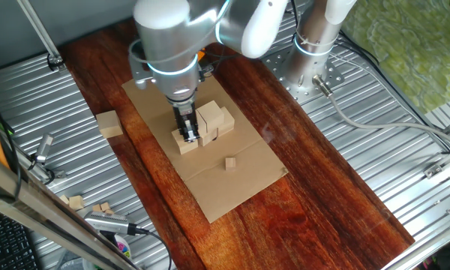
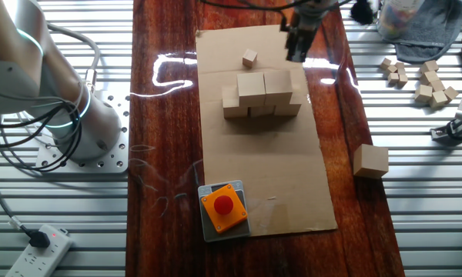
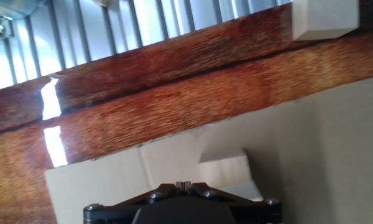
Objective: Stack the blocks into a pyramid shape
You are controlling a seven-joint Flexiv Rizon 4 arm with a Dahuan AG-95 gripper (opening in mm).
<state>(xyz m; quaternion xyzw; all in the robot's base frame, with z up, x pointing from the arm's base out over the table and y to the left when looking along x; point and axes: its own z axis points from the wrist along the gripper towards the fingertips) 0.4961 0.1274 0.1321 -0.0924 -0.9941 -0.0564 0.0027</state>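
Five pale wooden blocks (image 2: 263, 94) form a stack on the cardboard sheet (image 2: 292, 185): three in the bottom row and two on top (image 1: 210, 116). One more block (image 2: 369, 160) lies apart on the wooden board and also shows in the hand view (image 3: 325, 18). My gripper (image 1: 187, 133) hangs shut and empty by one end of the stack, seen above the stack's far corner in the other fixed view (image 2: 297, 48). The hand view shows the fingertips (image 3: 183, 184) pressed together, with one block's face (image 3: 227, 172) just beyond them.
A tiny wooden cube (image 2: 249, 58) lies on the cardboard near the stack. An orange box with a red button (image 2: 223, 206) sits at the sheet's edge. Several small cubes (image 2: 427, 81) lie on the metal table. The arm's base (image 1: 313, 56) stands beside the wooden board.
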